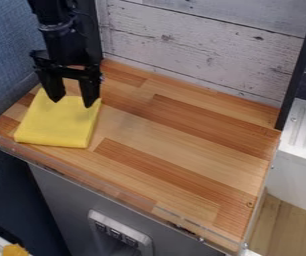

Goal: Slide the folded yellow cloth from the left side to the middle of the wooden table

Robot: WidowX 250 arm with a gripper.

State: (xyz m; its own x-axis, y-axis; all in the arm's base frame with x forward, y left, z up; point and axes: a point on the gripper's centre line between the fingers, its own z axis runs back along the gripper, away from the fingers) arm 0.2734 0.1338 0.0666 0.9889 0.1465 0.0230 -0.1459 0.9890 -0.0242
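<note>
The black gripper (72, 101) hangs at the upper left of the wooden counter, its two fingers spread apart and pointing down. Below it lies a folded yellow cloth (59, 123), flat on the counter's left end. Both fingertips overlap the cloth's far part in the camera view, with nothing visibly pinched between them. Whether the tips touch the cloth or hover just above it, I cannot tell.
The wooden counter (182, 145) has a clear plastic strip along its front edge. Whitewashed boards (202, 55) stand behind it, with a dark post (299, 70) at the right rear corner. A blue padded panel (5, 55) borders the left side.
</note>
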